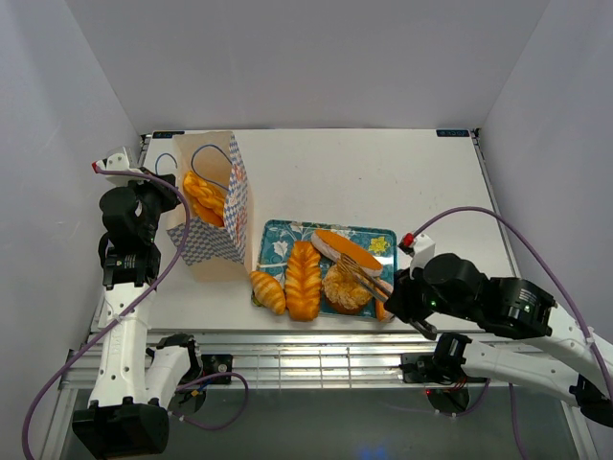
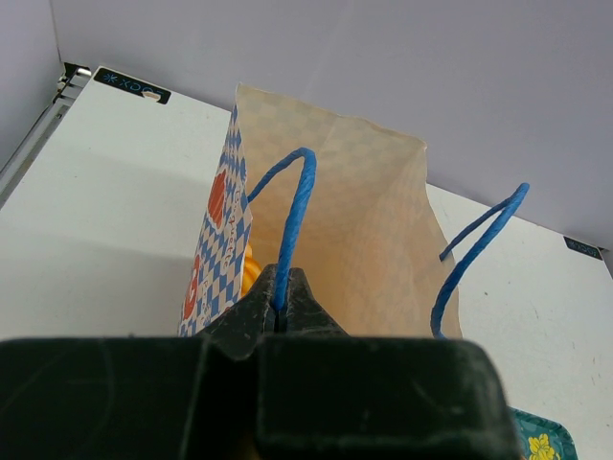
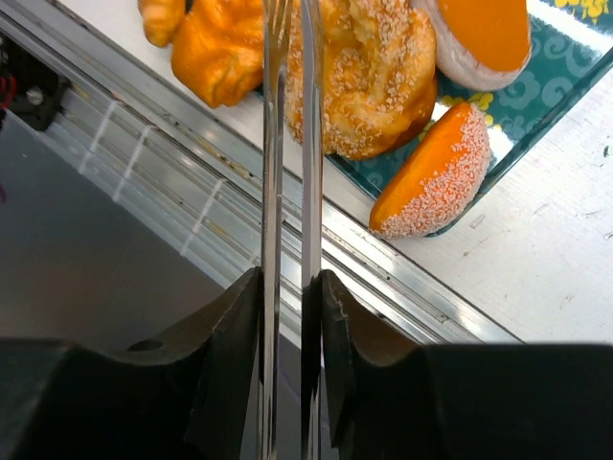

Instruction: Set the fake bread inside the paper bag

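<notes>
The paper bag (image 1: pixel 215 218) stands upright at the left with a braided pastry (image 1: pixel 203 196) inside. My left gripper (image 2: pixel 280 305) is shut on one blue cord handle (image 2: pixel 297 206) and holds it up; it also shows in the top view (image 1: pixel 168 190). My right gripper (image 3: pixel 287 287) is shut on metal tongs (image 3: pixel 287 144), whose blades reach over the sugared ring doughnut (image 3: pixel 374 67); their tips show in the top view. A croissant (image 1: pixel 268 290), a braided loaf (image 1: pixel 304 278), the doughnut (image 1: pixel 345 286) and an oval bun (image 1: pixel 347 247) lie on or by the teal tray (image 1: pixel 378 240).
A sugared orange wedge (image 3: pixel 431 177) hangs over the tray's near corner. The metal rail of the table's near edge (image 3: pixel 192 182) runs under the tongs. The bag's second handle (image 2: pixel 469 259) stands free. White walls close in the table on three sides.
</notes>
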`<control>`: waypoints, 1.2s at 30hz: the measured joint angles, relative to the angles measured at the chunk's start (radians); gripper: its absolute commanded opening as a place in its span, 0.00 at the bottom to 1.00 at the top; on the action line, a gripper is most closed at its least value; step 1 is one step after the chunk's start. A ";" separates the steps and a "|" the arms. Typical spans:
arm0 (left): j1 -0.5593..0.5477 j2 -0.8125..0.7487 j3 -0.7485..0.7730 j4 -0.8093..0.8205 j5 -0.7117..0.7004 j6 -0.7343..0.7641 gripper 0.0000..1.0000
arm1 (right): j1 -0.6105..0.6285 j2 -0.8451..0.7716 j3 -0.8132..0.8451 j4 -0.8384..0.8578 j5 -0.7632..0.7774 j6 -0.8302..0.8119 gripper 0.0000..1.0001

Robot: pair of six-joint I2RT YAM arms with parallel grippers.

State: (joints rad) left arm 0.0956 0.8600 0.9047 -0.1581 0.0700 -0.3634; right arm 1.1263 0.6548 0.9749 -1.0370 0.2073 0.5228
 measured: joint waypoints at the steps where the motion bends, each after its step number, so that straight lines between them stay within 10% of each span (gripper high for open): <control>1: 0.000 0.000 0.000 0.000 0.000 0.000 0.00 | 0.000 -0.010 0.006 0.003 0.002 0.001 0.40; 27: -0.002 0.000 -0.001 0.000 0.000 0.000 0.00 | 0.000 -0.062 -0.135 -0.035 0.124 0.123 0.56; 36: -0.006 0.000 -0.001 0.000 0.000 0.000 0.00 | 0.000 -0.038 -0.155 0.005 0.118 0.126 0.28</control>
State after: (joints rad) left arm 0.0895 0.8600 0.9039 -0.1581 0.0704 -0.3634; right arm 1.1263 0.6170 0.8196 -1.0317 0.3256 0.6483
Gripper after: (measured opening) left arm 0.027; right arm 0.358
